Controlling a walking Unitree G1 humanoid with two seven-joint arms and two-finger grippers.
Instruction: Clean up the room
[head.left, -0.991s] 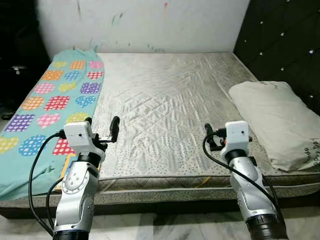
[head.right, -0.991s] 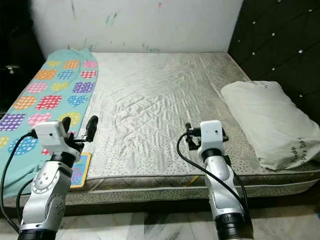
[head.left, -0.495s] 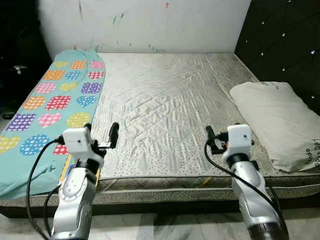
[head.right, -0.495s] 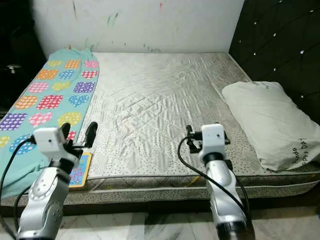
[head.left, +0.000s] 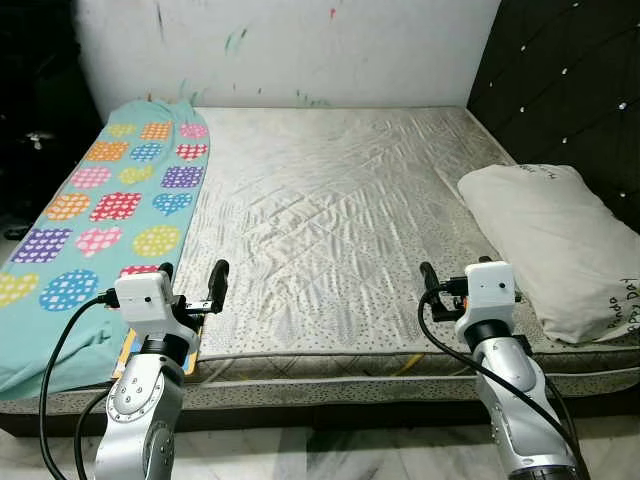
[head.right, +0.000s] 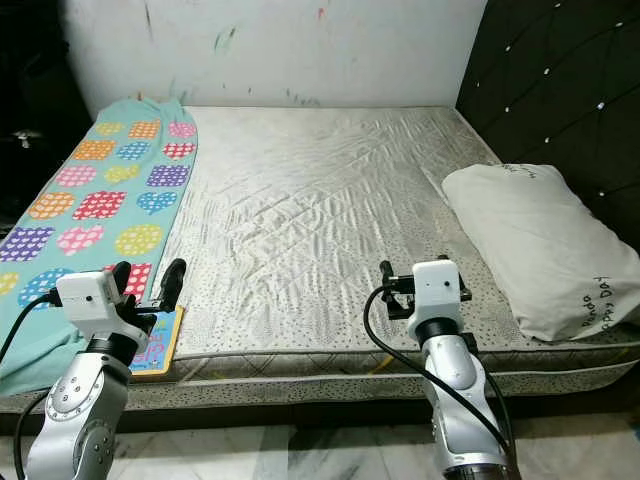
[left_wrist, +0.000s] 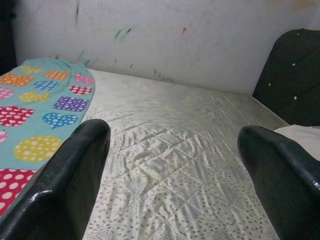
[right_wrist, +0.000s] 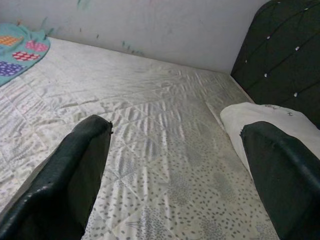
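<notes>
Facing the side of a bed, the head camera records the following.

Left eye view: mattress (head.left: 330, 210), cream quilted cover, creased, lying against a paint-flecked white wall (head.left: 300, 50). Blanket (head.left: 95, 210), teal with dotted hearts and circles in many colours, spread along the mattress's left side and hanging over its near corner. Pillow (head.left: 555, 240), off-white, on the right side beside a black tufted headboard (head.left: 570, 80). Left gripper (head.left: 190, 285), raised above the near left edge of the mattress, fingers spread apart, holding nothing. Right gripper (head.left: 440, 285), raised over the near right edge, just short of the pillow; spacing of its fingers is hard to judge from this angle.

Right eye view: same scene. Book (head.right: 158, 345), flat, colourful cover with orange border, on the near left corner of the mattress at the blanket's edge, directly beneath the left gripper.

Left wrist view: two black fingers (left_wrist: 65, 185) wide apart, nothing between them. Beyond them the mattress cover, the blanket to one side, the wall and a piece of the headboard.

Right wrist view: two black fingers (right_wrist: 70, 175) wide apart, empty. Beyond them the mattress, the pillow's end, the headboard and a corner of the blanket.
</notes>
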